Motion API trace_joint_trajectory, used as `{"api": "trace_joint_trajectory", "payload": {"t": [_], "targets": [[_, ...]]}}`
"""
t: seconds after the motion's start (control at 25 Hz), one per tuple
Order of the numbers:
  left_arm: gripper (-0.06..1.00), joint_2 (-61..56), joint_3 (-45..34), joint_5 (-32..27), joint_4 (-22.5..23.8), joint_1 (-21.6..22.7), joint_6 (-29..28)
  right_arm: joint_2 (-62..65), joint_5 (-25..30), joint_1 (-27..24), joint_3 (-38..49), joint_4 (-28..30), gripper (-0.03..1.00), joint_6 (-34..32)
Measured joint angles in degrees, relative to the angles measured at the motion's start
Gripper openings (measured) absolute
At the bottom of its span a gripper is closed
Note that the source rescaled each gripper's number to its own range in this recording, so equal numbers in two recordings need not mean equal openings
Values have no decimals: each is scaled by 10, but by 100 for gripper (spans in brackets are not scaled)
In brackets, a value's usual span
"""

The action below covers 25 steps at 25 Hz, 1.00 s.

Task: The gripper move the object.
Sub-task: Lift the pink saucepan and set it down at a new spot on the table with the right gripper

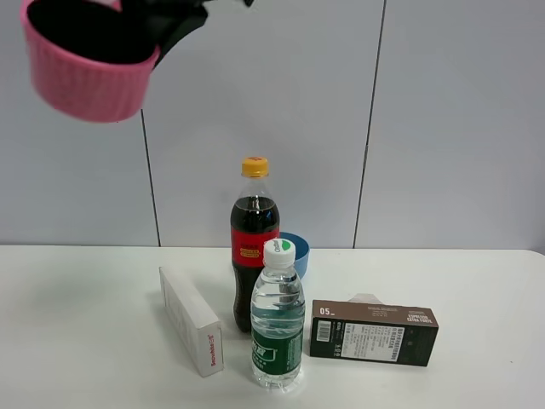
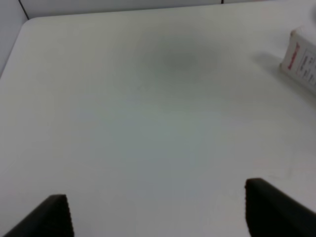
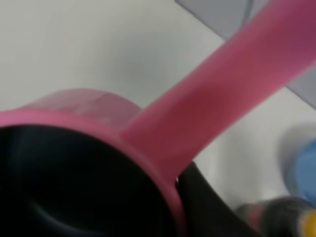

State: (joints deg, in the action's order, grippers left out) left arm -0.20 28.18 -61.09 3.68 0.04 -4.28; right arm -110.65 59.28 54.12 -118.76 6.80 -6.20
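White flat tabletop [image 1: 85, 341] is carrying the landmark, a dark cola bottle of clear plastic with a red label and yellow cap [image 1: 255, 247]; every place below is being given from that bottle.

The small pink plastic scoop cup with a dark inside [image 1: 89, 81] is hanging in the air high above the bottle and off to its left in the high view, well clear of the table, with its mouth facing up and tilted a little. Its straight pink handle [image 3: 237, 84] is showing only in the right wrist view, where it is running out from the rim, away from the claw; that is the cup's long axis.

The right gripper [image 1: 170, 25], a black two-fingered claw, is reaching across to that side and is pinching the cup's rim beside the root of the handle, jaws fully closed on it. The right arm is thus judged the only one placed to carry the cup down.

The left gripper [image 2: 158, 212] is standing wide apart over bare table, holding nothing, with a white rectangular cardboard carton [image 2: 301, 61] lying between it and the bottle.
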Motion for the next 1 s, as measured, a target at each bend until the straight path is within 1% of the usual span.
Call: {"api": "trace_joint_trajectory", "payload": {"t": [0.2, 0.44, 0.68, 1.0], "targets": [[100, 0, 0, 0, 0, 0, 0, -71, -1, 18, -33, 0, 0, 11], [100, 0, 0, 0, 0, 0, 0, -148, -3, 21, -38, 1, 0, 25], [100, 0, 0, 0, 0, 0, 0, -208, -23, 19, -40, 2, 0, 25], [100, 0, 0, 0, 0, 0, 0, -254, -61, 4, -42, 11, 0, 25]]}}
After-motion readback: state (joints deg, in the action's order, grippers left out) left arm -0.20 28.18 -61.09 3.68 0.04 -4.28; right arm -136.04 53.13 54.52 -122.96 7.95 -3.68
